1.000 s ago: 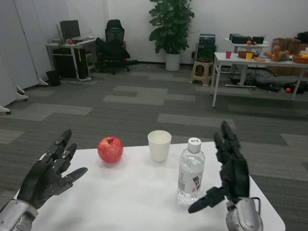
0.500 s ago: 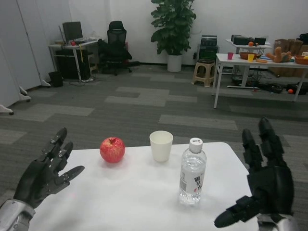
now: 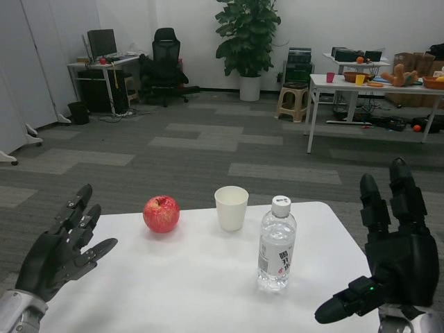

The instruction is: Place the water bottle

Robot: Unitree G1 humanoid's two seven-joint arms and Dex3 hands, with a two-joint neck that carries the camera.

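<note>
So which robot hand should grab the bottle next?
Probably the right hand. It hovers open just beside the water bottle, while the left hand waits at the table's left edge, to the left of the apple.

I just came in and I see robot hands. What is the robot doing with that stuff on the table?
Right now the robot holds nothing. The water bottle stands upright on the white table, with a white cup and a red apple beside it in a row. The right hand is open, off to the bottle's right and not touching it. The left hand waits open at the table's left edge.
</note>
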